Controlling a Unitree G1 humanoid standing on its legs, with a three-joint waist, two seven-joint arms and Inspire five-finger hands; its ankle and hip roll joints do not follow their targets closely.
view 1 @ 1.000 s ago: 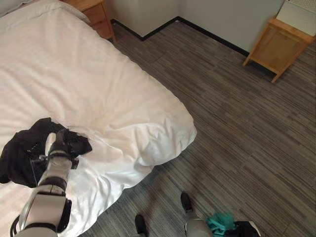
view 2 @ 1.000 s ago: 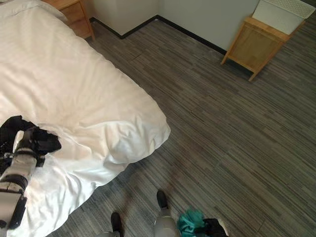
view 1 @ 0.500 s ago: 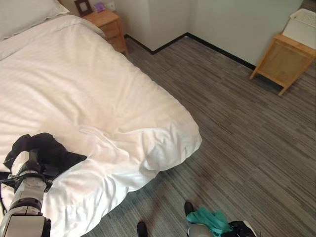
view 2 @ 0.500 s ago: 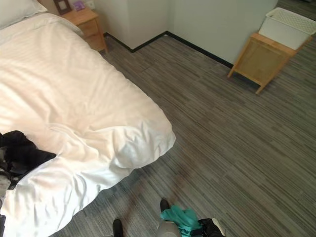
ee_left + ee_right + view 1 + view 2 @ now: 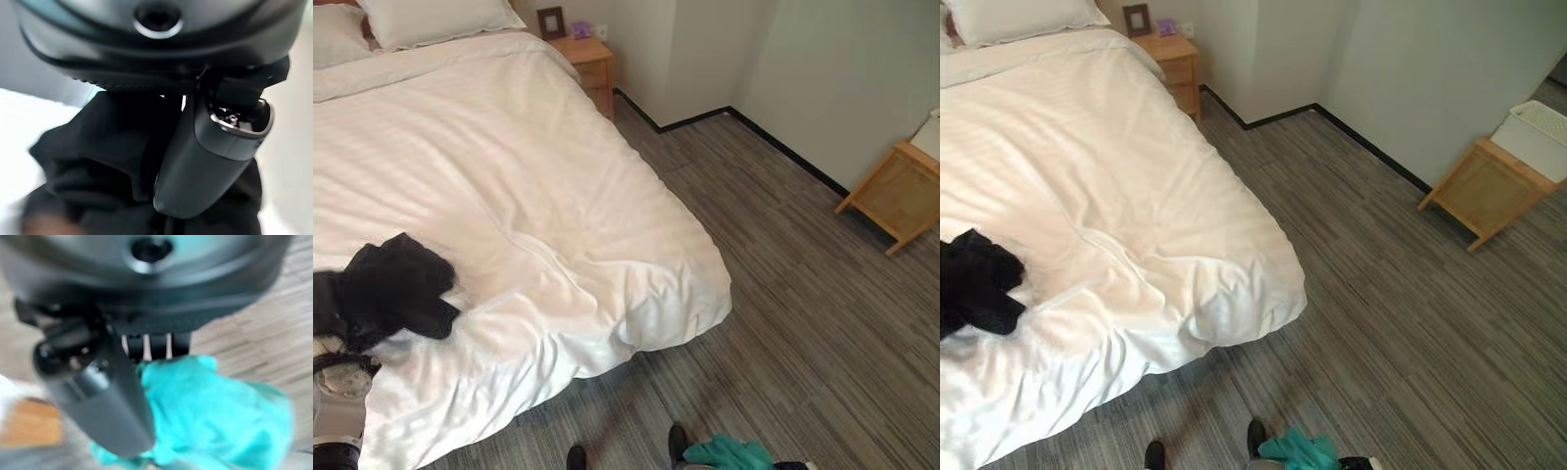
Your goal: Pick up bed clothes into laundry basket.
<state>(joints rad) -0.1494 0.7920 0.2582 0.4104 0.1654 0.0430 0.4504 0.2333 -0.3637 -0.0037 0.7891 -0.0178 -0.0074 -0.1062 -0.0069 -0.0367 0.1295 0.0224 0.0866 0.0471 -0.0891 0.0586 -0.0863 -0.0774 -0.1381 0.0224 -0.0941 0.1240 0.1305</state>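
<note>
Left hand (image 5: 210, 161) sits at the near-left edge of the bed (image 5: 509, 166), buried in a black garment (image 5: 391, 289). In its wrist view the thumb presses into the dark cloth and the fabric bunches round it, so the hand reads as clamped on the black garment. The rest of its fingers are hidden by the cloth.

The black garment lies crumpled on the white duvet (image 5: 1116, 196), near the bed's foot on the robot's left side, touching the bedding.

Right hand (image 5: 98, 396) is low, over the floor (image 5: 803, 323). In its wrist view the thumb is closed against a teal cloth (image 5: 215, 416), with the cloth bunched against the palm: clamped on it. The same teal cloth shows at the bottom edge of the head views (image 5: 729, 452), above the striped grey floor, well apart from the bed.

A white laundry basket (image 5: 1536, 137) sits on top of a small wooden stand (image 5: 1484, 191) against the far wall on the robot's right, well apart from both hands and from the bed.

A wooden nightstand (image 5: 587, 59) stands beside the head of the bed, with a small picture frame (image 5: 550, 22) on it. White pillows (image 5: 431, 18) lie at the head of the bed.
</note>
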